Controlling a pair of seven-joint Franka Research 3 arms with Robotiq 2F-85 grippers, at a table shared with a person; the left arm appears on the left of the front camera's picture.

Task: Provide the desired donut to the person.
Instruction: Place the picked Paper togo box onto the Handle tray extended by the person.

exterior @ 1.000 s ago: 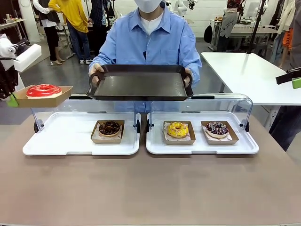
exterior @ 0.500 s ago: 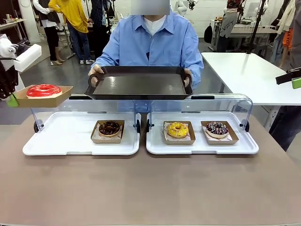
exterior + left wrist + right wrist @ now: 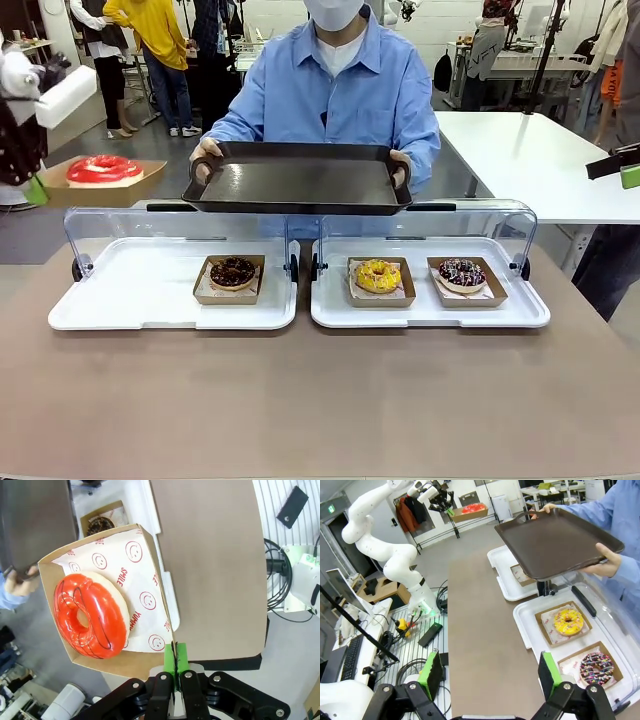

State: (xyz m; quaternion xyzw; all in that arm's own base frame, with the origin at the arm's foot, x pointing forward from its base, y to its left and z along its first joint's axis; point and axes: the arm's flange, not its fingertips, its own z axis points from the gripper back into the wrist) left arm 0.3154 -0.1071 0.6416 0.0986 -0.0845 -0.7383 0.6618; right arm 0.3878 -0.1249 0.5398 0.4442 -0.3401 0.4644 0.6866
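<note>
Jaws of left gripper (image 3: 175, 656) pinch the paper box (image 3: 112, 666) rim, holding red donut (image 3: 104, 169) level, aloft beside the person's (image 3: 340, 90) held-out tray (image 3: 297, 185), presumably for handover; right gripper (image 3: 490, 672) jaws spread, idle.

At top centre the person (image 3: 340, 90) stands behind the table (image 3: 320, 400), gripping a dark tray (image 3: 297, 182) by both short ends and holding it level above the clear covers. In the upper left, the left gripper (image 3: 36, 187) pinches the left end of a cardboard box (image 3: 95, 190) carrying a red-glazed donut (image 3: 104, 169), raised well clear of the table. Below, the left white tray (image 3: 130, 295) holds a chocolate donut (image 3: 232, 271); the right white tray (image 3: 430, 316) holds a yellow donut (image 3: 378, 276) and a sprinkled donut (image 3: 461, 272).
</note>
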